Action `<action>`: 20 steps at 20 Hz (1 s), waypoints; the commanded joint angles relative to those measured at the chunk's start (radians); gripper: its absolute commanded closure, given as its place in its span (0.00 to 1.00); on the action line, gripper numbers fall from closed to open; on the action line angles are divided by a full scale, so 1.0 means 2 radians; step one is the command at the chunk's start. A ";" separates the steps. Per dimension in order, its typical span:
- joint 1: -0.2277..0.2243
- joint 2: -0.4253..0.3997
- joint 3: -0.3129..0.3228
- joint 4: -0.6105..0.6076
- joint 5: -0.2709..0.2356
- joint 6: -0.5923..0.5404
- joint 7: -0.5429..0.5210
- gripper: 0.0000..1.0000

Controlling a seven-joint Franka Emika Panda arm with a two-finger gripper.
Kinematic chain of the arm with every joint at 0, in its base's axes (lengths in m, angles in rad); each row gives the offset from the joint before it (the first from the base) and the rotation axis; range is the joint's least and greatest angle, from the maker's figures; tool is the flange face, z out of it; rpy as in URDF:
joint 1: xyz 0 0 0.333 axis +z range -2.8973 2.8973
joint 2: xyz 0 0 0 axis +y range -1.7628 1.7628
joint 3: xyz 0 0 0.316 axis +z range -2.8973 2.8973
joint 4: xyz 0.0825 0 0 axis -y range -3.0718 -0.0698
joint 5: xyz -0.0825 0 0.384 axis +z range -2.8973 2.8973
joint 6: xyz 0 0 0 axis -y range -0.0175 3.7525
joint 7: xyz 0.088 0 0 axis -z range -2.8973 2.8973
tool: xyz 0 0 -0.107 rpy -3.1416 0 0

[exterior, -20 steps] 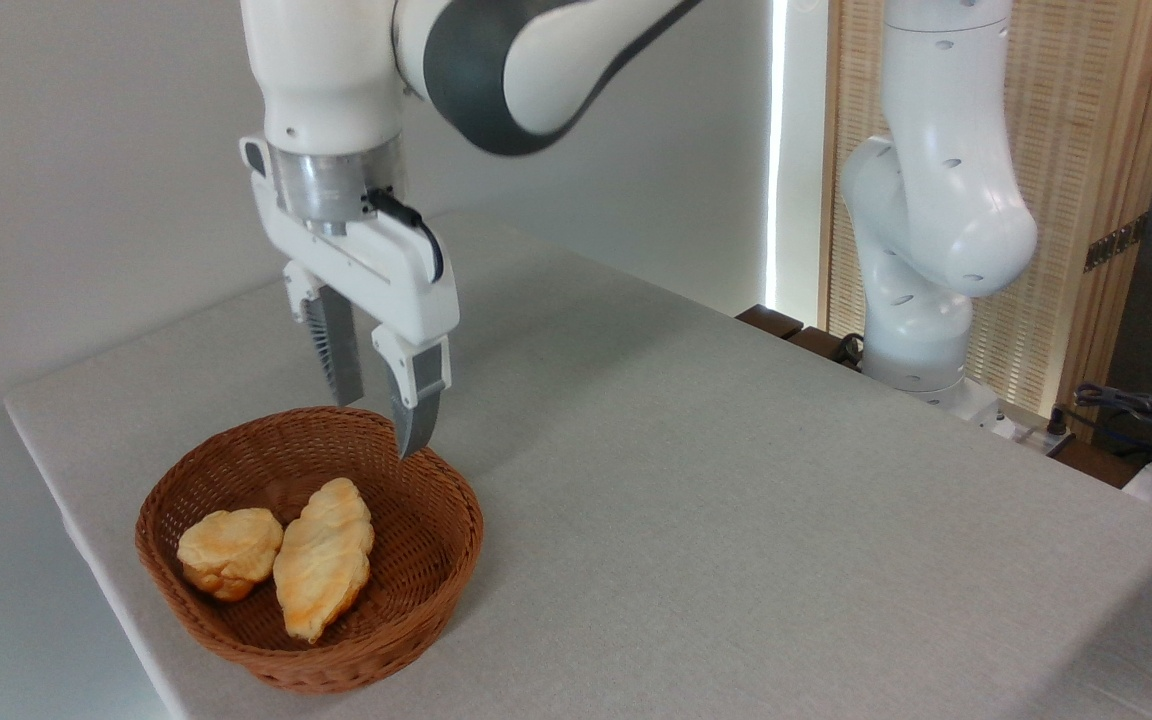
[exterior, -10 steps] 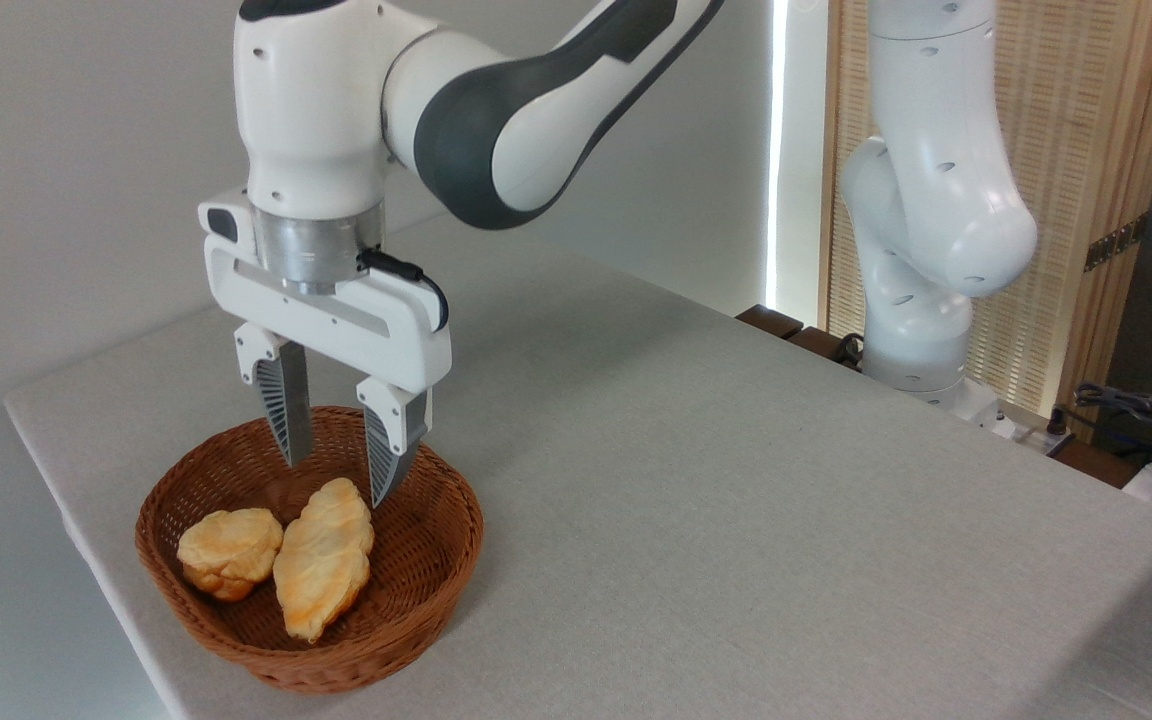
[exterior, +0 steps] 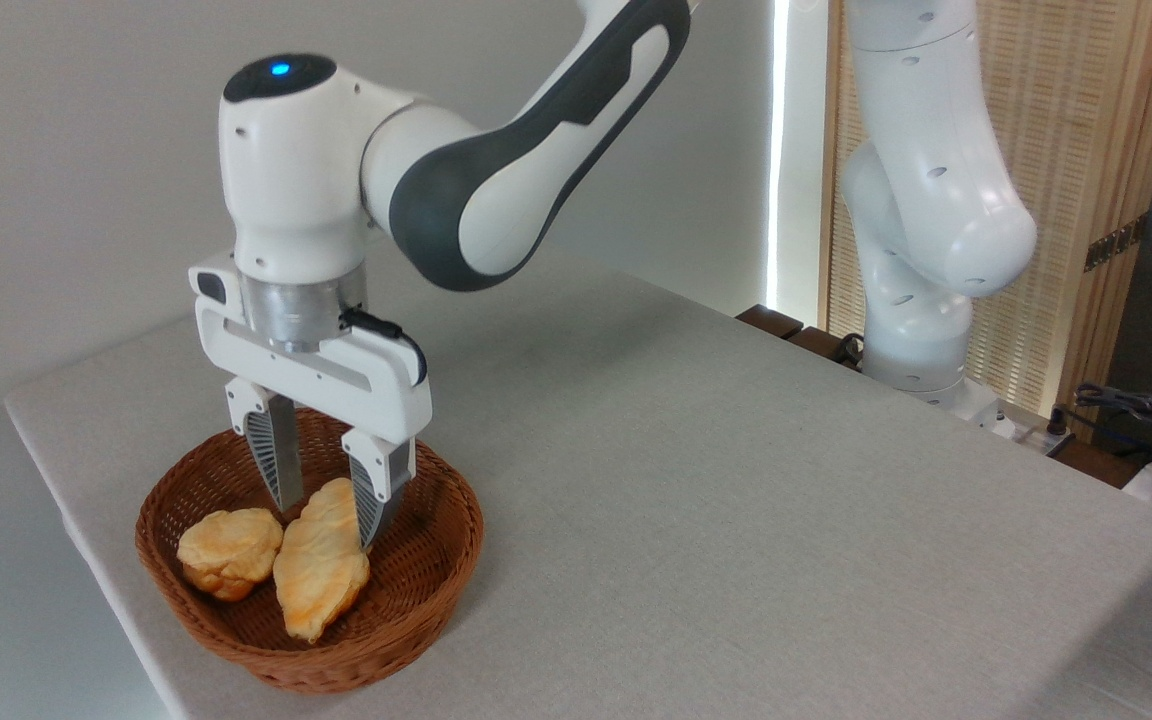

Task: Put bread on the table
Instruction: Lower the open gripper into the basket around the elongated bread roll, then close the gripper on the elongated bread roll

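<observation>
The bread (exterior: pixel 319 570), a long golden ridged pastry, lies inside a brown wicker basket (exterior: pixel 426 570) near the left end of the light grey table (exterior: pixel 736 520). My gripper (exterior: pixel 328 528) points straight down into the basket and is open. Its two fingers straddle the far end of the bread, one on each side; contact cannot be told. The right finger (exterior: pixel 373 495) covers part of the bread's upper edge.
A smaller round bun (exterior: pixel 228 551) sits in the basket just left of the bread, close to the left finger (exterior: pixel 273 462). The arm's white base (exterior: pixel 921 330) stands beyond the table's far right edge. The table's left edge runs close to the basket.
The gripper has come down and shifted left, from above the basket's far rim to inside the basket with its fingers around the bread's far end. The bread and bun have not moved.
</observation>
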 commanded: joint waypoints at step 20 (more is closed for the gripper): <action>-0.005 0.017 -0.003 0.002 -0.003 0.006 0.001 0.61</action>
